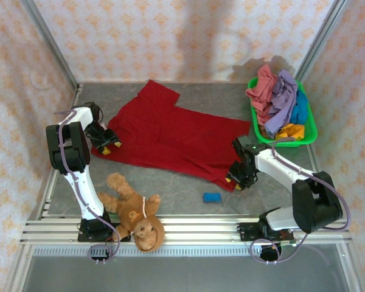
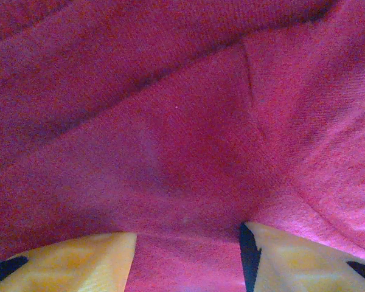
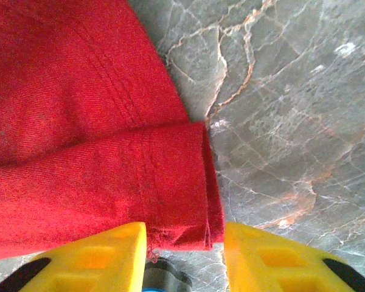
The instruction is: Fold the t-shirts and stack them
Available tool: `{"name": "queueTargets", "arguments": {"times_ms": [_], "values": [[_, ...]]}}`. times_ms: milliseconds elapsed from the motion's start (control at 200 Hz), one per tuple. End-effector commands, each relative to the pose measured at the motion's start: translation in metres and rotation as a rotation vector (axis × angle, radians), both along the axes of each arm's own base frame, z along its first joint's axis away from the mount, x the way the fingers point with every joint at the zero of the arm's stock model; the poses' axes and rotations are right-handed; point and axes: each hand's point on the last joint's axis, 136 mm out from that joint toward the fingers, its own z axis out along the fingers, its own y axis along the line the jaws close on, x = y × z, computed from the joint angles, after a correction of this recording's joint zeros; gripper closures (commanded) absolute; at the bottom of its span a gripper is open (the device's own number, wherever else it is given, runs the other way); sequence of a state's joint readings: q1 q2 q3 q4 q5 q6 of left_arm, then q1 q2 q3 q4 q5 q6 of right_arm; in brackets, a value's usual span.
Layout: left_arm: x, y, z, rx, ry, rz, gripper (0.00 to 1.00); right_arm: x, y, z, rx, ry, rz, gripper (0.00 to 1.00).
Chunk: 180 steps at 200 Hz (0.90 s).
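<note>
A dark red t-shirt (image 1: 170, 134) lies spread across the middle of the table, with its hem corner (image 3: 170, 182) doubled over. My left gripper (image 1: 109, 139) rests at the shirt's left edge. Its yellow jaws stand apart, and in the left wrist view the red cloth (image 2: 182, 121) lies under and between them (image 2: 188, 234). My right gripper (image 1: 238, 176) is at the shirt's near right corner. It is open (image 3: 185, 228), its jaws straddling the folded corner, which touches the left finger (image 3: 103, 255) and sits just clear of the right finger (image 3: 274, 255). Pink (image 1: 261, 88), lavender (image 1: 283, 97) and teal (image 1: 300, 109) t-shirts are heaped in the basket.
The green basket (image 1: 311, 131) stands at the back right, also holding an orange-yellow tee (image 1: 290, 131). A brown teddy bear (image 1: 134, 213) lies at the near edge, left of centre. A small blue object (image 1: 212, 197) sits near the right gripper. Grey marble table (image 3: 292, 121) shows bare beside the corner.
</note>
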State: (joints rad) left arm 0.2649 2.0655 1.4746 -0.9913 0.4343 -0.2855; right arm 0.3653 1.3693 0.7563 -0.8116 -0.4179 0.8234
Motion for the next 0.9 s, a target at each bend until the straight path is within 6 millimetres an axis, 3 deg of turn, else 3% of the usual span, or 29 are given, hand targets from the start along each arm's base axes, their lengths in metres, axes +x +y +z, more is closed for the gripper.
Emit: {"name": "queueTargets", "arguments": {"times_ms": [0, 255, 566, 771, 896], "values": [[-0.020, 0.011, -0.021, 0.028, 0.088, -0.003, 0.46, 0.002, 0.002, -0.003, 0.018, -0.002, -0.010, 0.64], [-0.019, 0.012, -0.019, 0.031, 0.083, -0.005, 0.46, 0.018, -0.006, 0.005, -0.007, -0.058, -0.022, 0.75], [-0.019, 0.012, -0.019, 0.030, 0.085, -0.004, 0.46, 0.015, -0.003, 0.000, 0.010, -0.034, -0.020, 0.76], [-0.020, 0.011, -0.020, 0.028, 0.088, -0.005, 0.46, -0.004, 0.000, -0.011, 0.046, 0.030, -0.029, 0.66], [-0.020, 0.011, -0.021, 0.025, 0.086, -0.002, 0.46, 0.000, 0.004, -0.011, 0.065, 0.022, -0.023, 0.70]]}}
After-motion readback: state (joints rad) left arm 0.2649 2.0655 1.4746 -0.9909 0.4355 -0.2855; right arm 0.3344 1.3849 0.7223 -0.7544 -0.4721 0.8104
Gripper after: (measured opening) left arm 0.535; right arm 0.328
